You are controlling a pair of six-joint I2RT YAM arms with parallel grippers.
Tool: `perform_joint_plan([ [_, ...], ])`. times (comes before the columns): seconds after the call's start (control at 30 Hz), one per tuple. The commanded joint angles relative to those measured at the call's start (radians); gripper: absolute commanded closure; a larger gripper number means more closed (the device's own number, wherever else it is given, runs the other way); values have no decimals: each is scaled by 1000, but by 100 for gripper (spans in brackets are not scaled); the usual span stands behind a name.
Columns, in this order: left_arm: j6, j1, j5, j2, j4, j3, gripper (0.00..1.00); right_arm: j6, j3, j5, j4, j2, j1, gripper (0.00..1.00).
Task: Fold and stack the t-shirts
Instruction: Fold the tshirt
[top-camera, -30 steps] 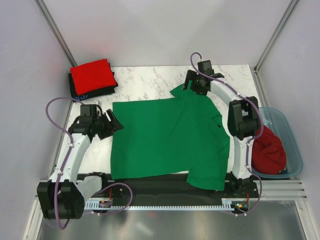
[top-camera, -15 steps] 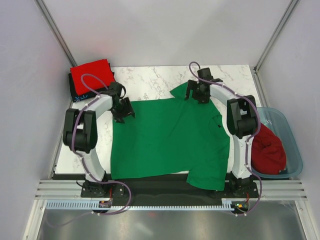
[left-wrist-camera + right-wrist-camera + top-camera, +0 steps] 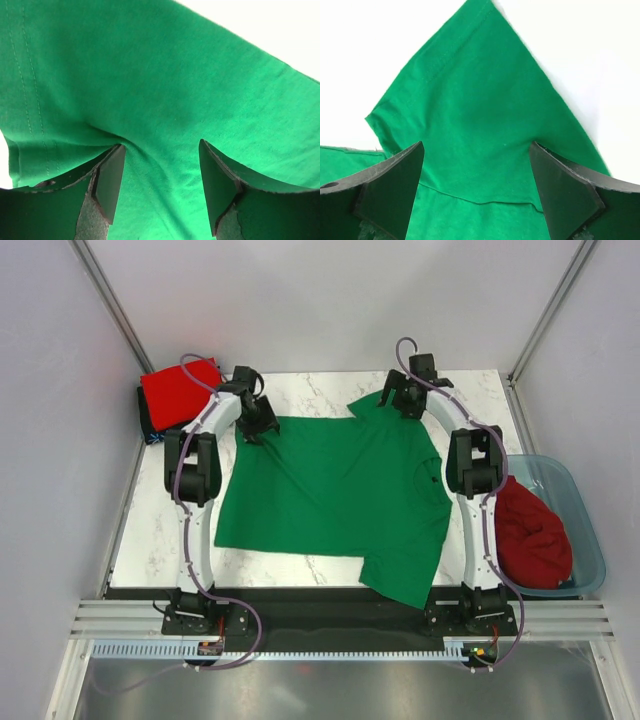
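The bright green t-shirt [image 3: 335, 490] lies spread flat on the marble table [image 3: 310, 395], one sleeve pointing at the near edge. My left gripper [image 3: 256, 422] is at the shirt's far left corner. In the left wrist view the left gripper [image 3: 160, 165] is partly open, its fingers resting on green cloth [image 3: 175, 75] with a crease running between them. My right gripper [image 3: 400, 400] is at the far sleeve. In the right wrist view the right gripper [image 3: 477, 170] is wide open over the sleeve [image 3: 470, 115]. A folded red t-shirt [image 3: 180, 390] lies on a black t-shirt [image 3: 148, 422] at the back left.
A translucent blue tub [image 3: 590, 540] stands off the table's right edge with a crumpled red t-shirt [image 3: 530, 540] in it. Grey walls and metal posts close in the back and sides. A black strip runs along the near edge.
Both arms have reached further back and the left gripper has swung from the table's left side onto the shirt's far left corner. The green shirt has slid away from the near edge.
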Motion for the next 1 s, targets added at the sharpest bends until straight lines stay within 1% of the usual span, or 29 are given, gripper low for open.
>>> perform_joint_plan([
  [0.0, -17, -1, -22, 141, -52, 149, 32, 33, 163, 0, -85, 180, -28, 5],
  [0.03, -25, 1, -16, 161, -86, 229, 32, 34, 210, -16, -87, 207, -36, 5],
  [0.07, -28, 1, -14, 194, -98, 264, 32, 37, 254, -20, -85, 255, -38, 5],
  [0.1, -32, 1, -10, 207, -110, 291, 32, 42, 344, -22, -82, 280, -39, 5],
  [0.17, -41, 4, -1, 214, -118, 331, 31, 60, 397, -33, -59, 322, -45, 6],
  [0.2, -43, 4, 3, 207, -118, 335, 30, 68, 403, -40, -1, 322, -45, 6],
  [0.27, -38, 10, 4, 190, -130, 337, 29, 85, 400, -48, 42, 310, -48, 5],
  [0.33, -14, 10, -17, 133, -146, 335, 28, 88, 387, -56, 73, 287, -47, 6],
  [0.4, 4, 10, -39, 51, -176, 328, 27, 88, 336, -74, 116, 222, -48, 5],
  [0.43, 8, 10, -42, 9, -182, 302, 27, 89, 318, -80, 131, 167, -47, 5],
  [0.5, 21, 2, -66, -69, -190, 256, 27, 99, 273, -105, 169, 110, -48, 5],
  [0.53, 26, -2, -79, -165, -192, 195, 27, 105, 263, -120, 180, 83, -48, 4],
  [0.57, 32, -13, -89, -213, -193, 155, 27, 109, 252, -131, 185, 29, -47, 4],
  [0.6, 43, -18, -147, -273, -192, 112, 26, 108, 232, -146, 183, 0, -45, 4],
  [0.63, 47, -22, -169, -372, -192, 10, 26, 105, 212, -149, 183, -66, -44, 4],
  [0.67, 46, -29, -192, -432, -189, -51, 26, 99, 191, -151, 177, -104, -42, 3],
  [0.7, 41, -29, -221, -483, -178, -183, 26, 79, 123, -148, 173, -147, -42, 3],
  [0.73, 38, -29, -229, -529, -170, -254, 25, 68, 82, -137, 165, -240, -41, 3],
  [0.77, 35, -26, -237, -633, -160, -328, 25, 59, 28, -119, 153, -293, -39, 3],
  [0.8, 12, -24, -244, -679, -147, -400, 26, 42, -98, -103, 153, -346, -38, 4],
  [0.83, 0, -24, -240, -736, -112, -548, 26, 39, -171, -58, 149, -406, -32, 4],
  [0.87, -15, -22, -234, -829, -85, -624, 26, 39, -245, -31, 148, -518, -26, 3],
  [0.9, -70, -21, -231, -883, -65, -696, 27, 39, -388, 4, 137, -573, -4, 4],
  [0.93, -93, -19, -215, -929, -17, -829, 27, 43, -456, 65, 125, -679, 11, 4],
  [0.97, -109, -16, -197, -968, 7, -891, 28, 42, -516, 172, 82, -724, 34, 4],
])
